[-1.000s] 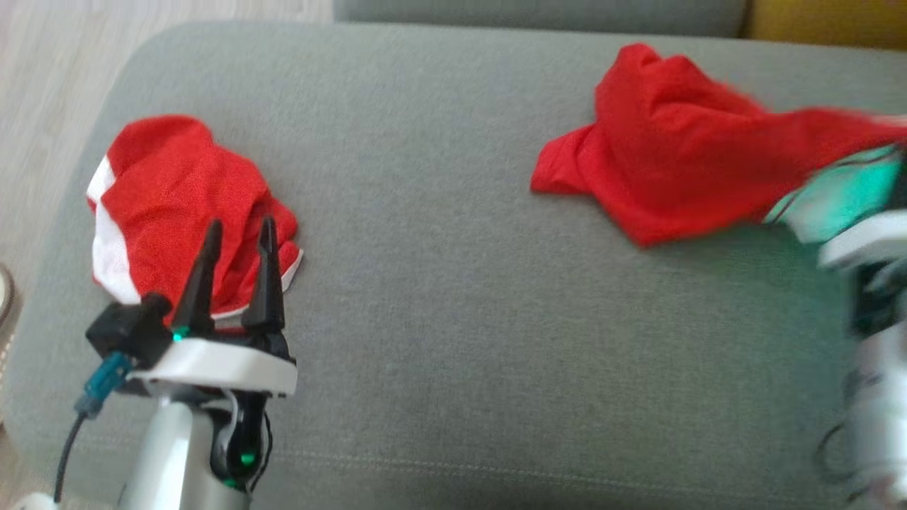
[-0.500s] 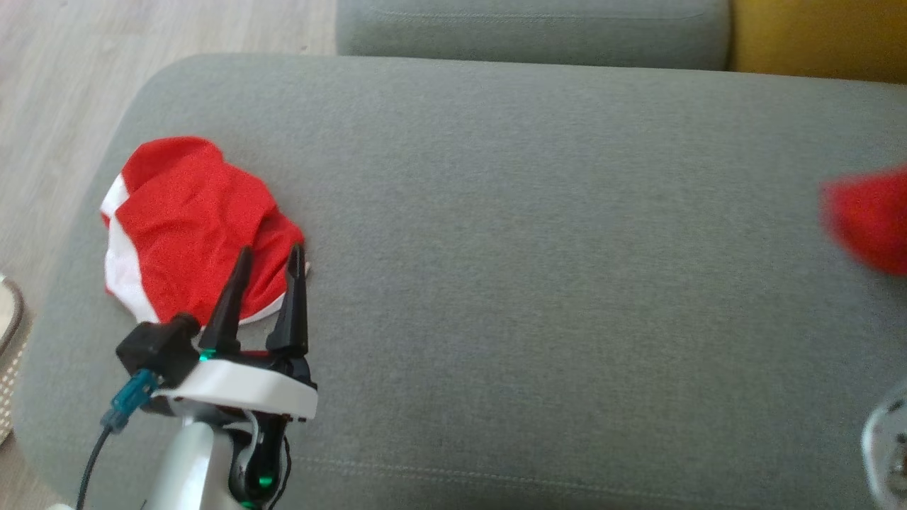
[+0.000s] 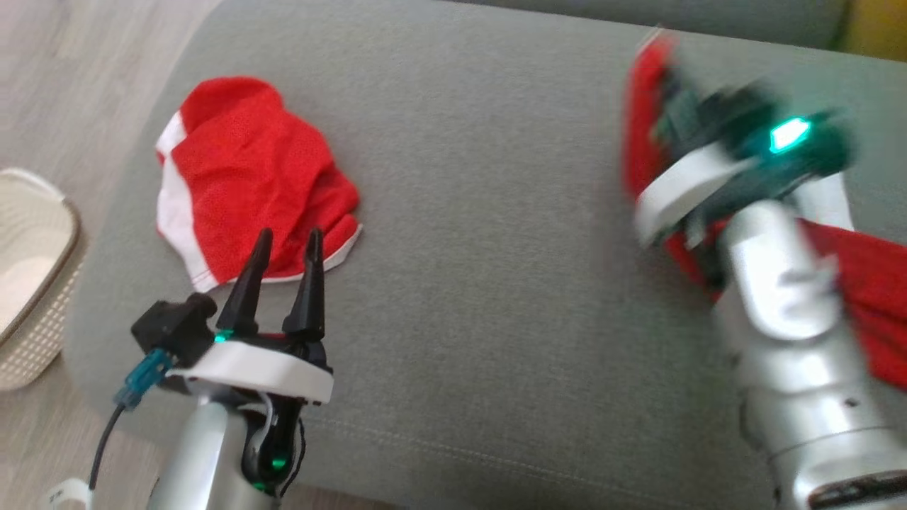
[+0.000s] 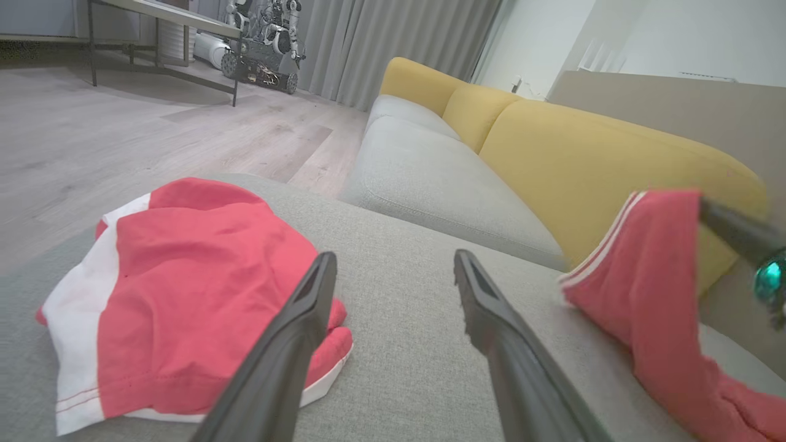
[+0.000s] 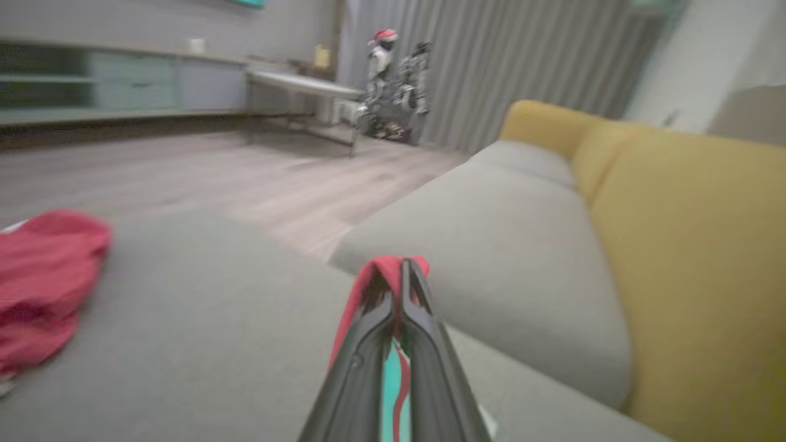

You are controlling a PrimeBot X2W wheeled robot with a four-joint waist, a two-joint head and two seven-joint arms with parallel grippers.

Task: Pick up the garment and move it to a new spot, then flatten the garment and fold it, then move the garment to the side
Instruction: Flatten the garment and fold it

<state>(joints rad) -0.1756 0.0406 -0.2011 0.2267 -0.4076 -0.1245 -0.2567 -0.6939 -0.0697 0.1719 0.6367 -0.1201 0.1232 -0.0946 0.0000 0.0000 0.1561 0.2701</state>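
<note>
Right hand (image 5: 401,270) clamps garment (image 4: 645,294); second garment (image 3: 248,177) loose.

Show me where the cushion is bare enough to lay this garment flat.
Free: the broad middle of the grey cushion, between the crumpled red-and-white garment by the open left gripper and the red garment pinched in the right gripper. Crowded: its left end.

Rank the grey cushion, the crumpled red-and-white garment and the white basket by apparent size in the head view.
1. grey cushion
2. red-and-white garment
3. white basket, cut off by the picture's edge, so its place is unsure
</note>
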